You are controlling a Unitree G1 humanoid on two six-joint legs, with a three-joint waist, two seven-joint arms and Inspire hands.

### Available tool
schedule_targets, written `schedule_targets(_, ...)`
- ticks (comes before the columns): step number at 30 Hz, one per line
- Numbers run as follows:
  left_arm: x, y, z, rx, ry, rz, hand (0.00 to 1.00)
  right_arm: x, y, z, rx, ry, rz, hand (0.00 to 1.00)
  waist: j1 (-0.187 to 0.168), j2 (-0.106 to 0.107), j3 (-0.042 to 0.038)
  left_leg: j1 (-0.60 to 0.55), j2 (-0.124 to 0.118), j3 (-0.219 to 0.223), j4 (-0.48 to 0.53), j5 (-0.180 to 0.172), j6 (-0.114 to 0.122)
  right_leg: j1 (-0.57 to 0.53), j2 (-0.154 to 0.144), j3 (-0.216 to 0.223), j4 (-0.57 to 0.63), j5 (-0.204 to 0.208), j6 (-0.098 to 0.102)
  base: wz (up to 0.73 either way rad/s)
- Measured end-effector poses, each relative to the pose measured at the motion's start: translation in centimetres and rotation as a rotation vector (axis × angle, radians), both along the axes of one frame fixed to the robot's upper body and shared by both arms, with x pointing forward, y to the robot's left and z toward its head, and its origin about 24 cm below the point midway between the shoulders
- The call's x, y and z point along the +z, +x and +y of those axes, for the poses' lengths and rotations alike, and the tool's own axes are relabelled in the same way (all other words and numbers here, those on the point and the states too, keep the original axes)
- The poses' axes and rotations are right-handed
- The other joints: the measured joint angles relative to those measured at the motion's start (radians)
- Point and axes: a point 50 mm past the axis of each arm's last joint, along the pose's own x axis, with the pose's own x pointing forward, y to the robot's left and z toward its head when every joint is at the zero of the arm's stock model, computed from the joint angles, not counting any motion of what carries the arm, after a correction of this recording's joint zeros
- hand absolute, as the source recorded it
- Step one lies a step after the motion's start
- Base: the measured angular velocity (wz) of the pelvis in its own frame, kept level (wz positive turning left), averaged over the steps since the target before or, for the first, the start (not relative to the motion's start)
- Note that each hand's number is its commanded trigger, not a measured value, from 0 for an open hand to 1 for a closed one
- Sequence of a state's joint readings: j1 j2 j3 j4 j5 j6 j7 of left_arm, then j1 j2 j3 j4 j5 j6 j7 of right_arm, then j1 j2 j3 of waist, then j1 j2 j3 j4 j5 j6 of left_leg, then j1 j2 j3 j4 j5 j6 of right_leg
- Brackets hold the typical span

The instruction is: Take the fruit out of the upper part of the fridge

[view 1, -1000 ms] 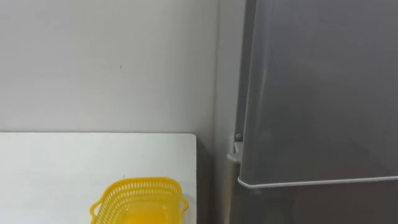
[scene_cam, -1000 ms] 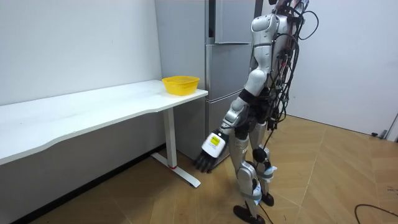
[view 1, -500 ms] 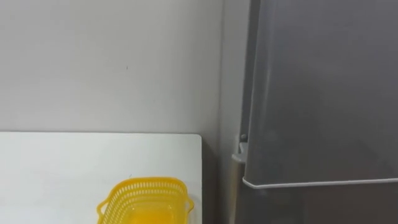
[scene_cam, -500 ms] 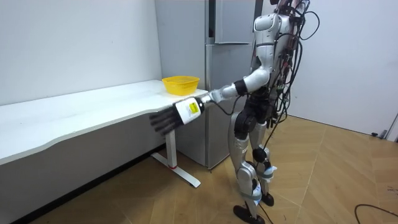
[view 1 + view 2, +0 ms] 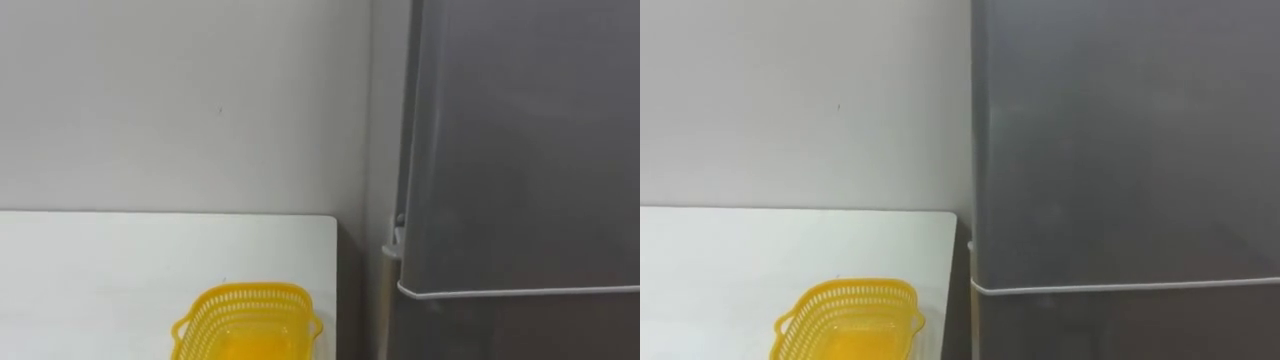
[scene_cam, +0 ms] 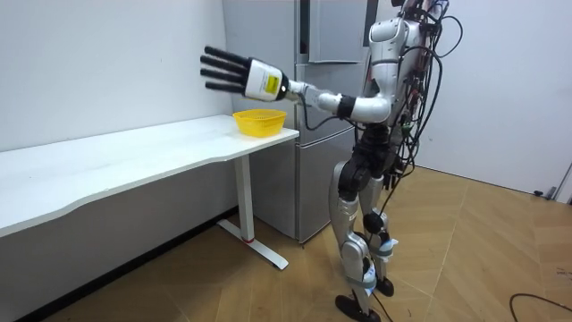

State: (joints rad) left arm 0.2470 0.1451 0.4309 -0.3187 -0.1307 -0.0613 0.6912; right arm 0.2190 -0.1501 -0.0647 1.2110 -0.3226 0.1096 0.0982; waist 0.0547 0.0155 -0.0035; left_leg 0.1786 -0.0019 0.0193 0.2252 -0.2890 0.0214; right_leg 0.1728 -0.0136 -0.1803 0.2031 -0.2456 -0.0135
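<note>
A pale wall (image 5: 180,100) is running behind everything, and the grey fridge (image 5: 520,150) is standing against it on the robot's right. Its upper door is sitting shut, so whatever is inside is hidden. A thin light seam (image 5: 520,292) is marking where the upper door is meeting the lower one. A long white table (image 5: 100,270) is standing along the wall on the robot's left, its end lying just beside the fridge with a narrow dark gap between them. In the room view the robot is standing upright on the wooden floor, close in front of the fridge and near the table's end. It is holding its left arm out at about shoulder height toward the room view's left. The left hand (image 6: 234,73) is hanging in the air above the table, higher than the basket and touching nothing. Its fingers are spreading wide and straight, holding nothing, and it is staying well apart from the fridge door. A yellow basket (image 5: 248,325) of open mesh is sitting on the table near the end closest to the fridge, set a little back from the table's edge. What is lying in it cannot be told.
</note>
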Motion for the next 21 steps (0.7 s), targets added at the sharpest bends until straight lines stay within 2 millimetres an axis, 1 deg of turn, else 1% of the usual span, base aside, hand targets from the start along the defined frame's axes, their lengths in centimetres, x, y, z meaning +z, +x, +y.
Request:
schedule_targets(1, 0.7, 0.5, -0.7, -0.070, -0.006, -0.038, 0.00, 0.0, 0.1, 0.0, 0.003, 0.008, -0.001, 0.00, -0.002, 0.001, -0.0003, -0.003, -0.001, 0.000, 0.002, 0.001, 0.001, 0.000, -0.001, -0.001, 0.002, 0.001, 0.001, 0.00)
schedule_targets(2, 1.0, 0.6, -1.1, -0.106, -0.012, -0.055, 0.00, 0.0, 0.1, 0.1, 0.004, 0.013, 0.000, 0.00, -0.002, -0.001, 0.0009, -0.003, -0.001, 0.001, 0.002, 0.001, 0.001, 0.000, -0.002, 0.000, 0.001, 0.001, 0.001, 0.00)
schedule_targets(4, 1.7, 1.5, -2.3, -0.260, -0.051, -0.109, 0.00, -0.1, 0.3, 0.3, 0.016, 0.031, 0.004, 0.00, -0.015, -0.003, 0.0019, -0.003, -0.002, 0.000, 0.001, 0.001, 0.001, 0.000, -0.001, 0.000, 0.000, 0.001, 0.002, 0.00)
schedule_targets(5, 1.8, 1.7, -2.6, -0.296, -0.061, -0.119, 0.00, -0.1, 0.4, 0.3, 0.021, 0.036, 0.004, 0.00, -0.021, -0.005, 0.0031, -0.003, -0.002, 0.000, 0.001, 0.001, 0.002, 0.000, -0.001, 0.000, 0.000, 0.001, 0.002, 0.00)
schedule_targets(7, 2.2, 2.6, -4.0, -0.453, -0.069, -0.137, 0.00, -0.2, 0.8, 0.5, 0.033, 0.050, 0.011, 0.00, -0.035, -0.011, 0.0079, -0.006, -0.002, 0.001, 0.001, 0.001, 0.002, -0.001, -0.001, -0.002, -0.001, 0.001, 0.003, 0.00)
schedule_targets(8, 2.3, 2.8, -4.4, -0.492, -0.067, -0.141, 0.00, -0.2, 0.9, 0.6, 0.037, 0.052, 0.013, 0.00, -0.042, -0.013, 0.0088, -0.009, -0.002, 0.001, 0.003, 0.001, 0.002, -0.003, -0.001, -0.002, -0.001, 0.001, 0.003, 0.00)
schedule_targets(9, 2.6, 3.4, -5.3, -0.568, -0.057, -0.149, 0.00, -0.2, 1.1, 0.7, 0.038, 0.055, 0.012, 0.00, -0.047, -0.018, 0.0083, -0.019, -0.002, 0.000, 0.006, 0.001, 0.002, -0.014, -0.001, -0.001, 0.000, 0.001, 0.002, 0.00)
schedule_targets(10, 3.0, 3.9, -6.3, -0.655, -0.049, -0.161, 0.00, -0.3, 1.4, 0.7, 0.043, 0.056, 0.005, 0.00, -0.052, -0.016, 0.0100, -0.029, -0.002, -0.003, 0.009, 0.001, 0.002, -0.021, -0.001, -0.004, 0.000, 0.002, 0.003, 0.03)
schedule_targets(11, 3.2, 4.1, -6.9, -0.700, -0.045, -0.165, 0.00, -0.3, 1.5, 0.7, 0.046, 0.056, 0.002, 0.00, -0.054, -0.024, 0.0097, -0.032, -0.003, -0.004, 0.011, 0.001, 0.002, -0.022, -0.002, -0.008, 0.000, 0.002, 0.003, 0.06)
schedule_targets(12, 3.4, 4.5, -8.2, -0.796, -0.036, -0.169, 0.00, -0.3, 1.7, 0.8, 0.052, 0.056, 0.000, 0.00, -0.068, -0.022, 0.0105, -0.037, -0.004, -0.004, 0.011, 0.001, 0.002, -0.026, -0.001, -0.013, 0.000, 0.002, 0.003, 0.09)
schedule_targets(13, 3.5, 4.9, -9.4, -0.883, -0.029, -0.166, 0.00, -0.3, 2.0, 0.8, 0.056, 0.056, -0.003, 0.00, -0.081, -0.023, 0.0097, -0.046, -0.005, -0.004, 0.012, 0.003, 0.005, -0.033, -0.001, -0.014, 0.000, 0.003, 0.004, 0.07)
schedule_targets(14, 3.6, 5.0, -10.0, -0.924, -0.023, -0.165, 0.00, -0.3, 2.2, 0.8, 0.059, 0.057, -0.007, 0.00, -0.084, -0.022, 0.0097, -0.049, -0.005, -0.004, 0.012, 0.003, 0.005, -0.035, -0.001, -0.014, 0.001, 0.004, 0.005, 0.00)
schedule_targets(16, 4.1, 5.6, -11.8, -1.067, 0.008, -0.170, 0.00, -0.3, 2.7, 0.7, 0.067, 0.063, -0.018, 0.00, -0.095, -0.021, 0.0121, -0.049, -0.005, -0.005, 0.010, 0.005, 0.006, -0.037, 0.000, -0.012, 0.002, 0.006, 0.005, -0.07)
schedule_targets(18, 4.5, 5.9, -12.7, -1.144, 0.030, -0.176, 0.00, -0.3, 2.8, 0.8, 0.073, 0.068, -0.017, 0.00, -0.106, -0.019, 0.0115, -0.048, -0.005, -0.004, 0.010, 0.005, 0.006, -0.035, 0.000, -0.009, 0.002, 0.006, 0.005, -0.07)
schedule_targets(21, 5.5, 6.4, -13.4, -1.232, 0.087, -0.198, 0.00, -0.3, 2.9, 0.9, 0.098, 0.072, -0.012, 0.00, -0.108, -0.015, 0.0101, -0.047, -0.004, 0.000, 0.010, 0.005, 0.005, -0.038, 0.002, 0.003, 0.001, 0.007, 0.004, -0.09)
